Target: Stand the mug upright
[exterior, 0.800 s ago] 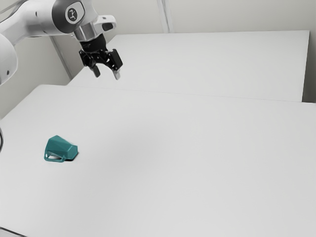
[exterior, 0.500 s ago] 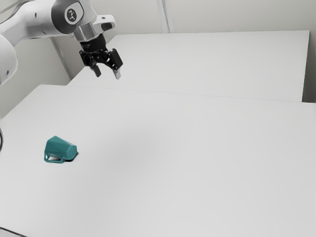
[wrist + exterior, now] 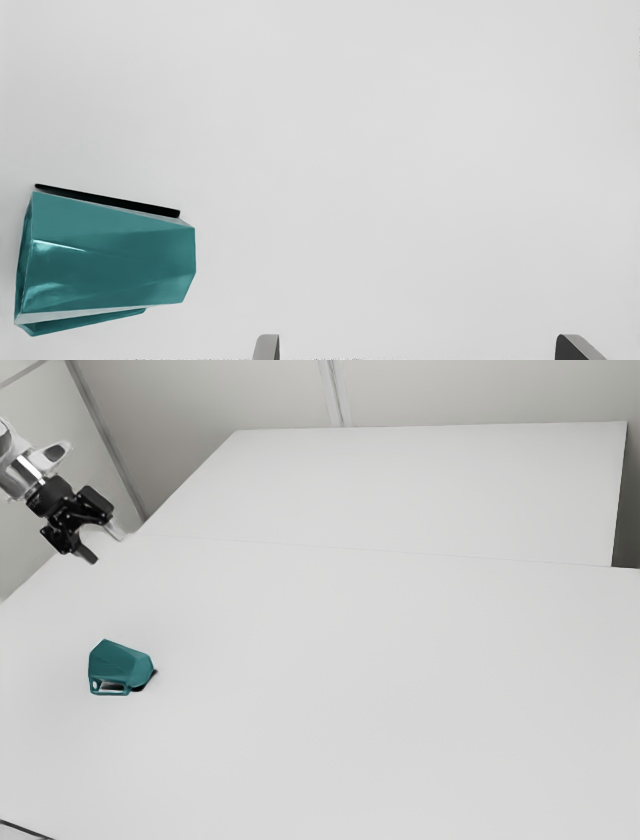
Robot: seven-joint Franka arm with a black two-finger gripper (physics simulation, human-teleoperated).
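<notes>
In the exterior view my gripper hangs in the air near the table's far left edge, well above and apart from the mug. The teal faceted mug lies on its side on the white table, its handle toward the camera. Seen from the wrist, the mug rests beyond one fingertip, outside the gap, with its narrower base end facing the fingers and its wide mouth turned away. Wide apart and holding nothing, the two fingertips of the gripper frame bare tabletop.
The white table extends broadly to the exterior view's right. Behind it stands a second white surface, with pale walls around. A dark cable shows at the exterior view's lower left corner.
My arm has swung toward the exterior view's left and somewhat lower, the gripper staying open. The mug has shifted and turned slightly on its side.
</notes>
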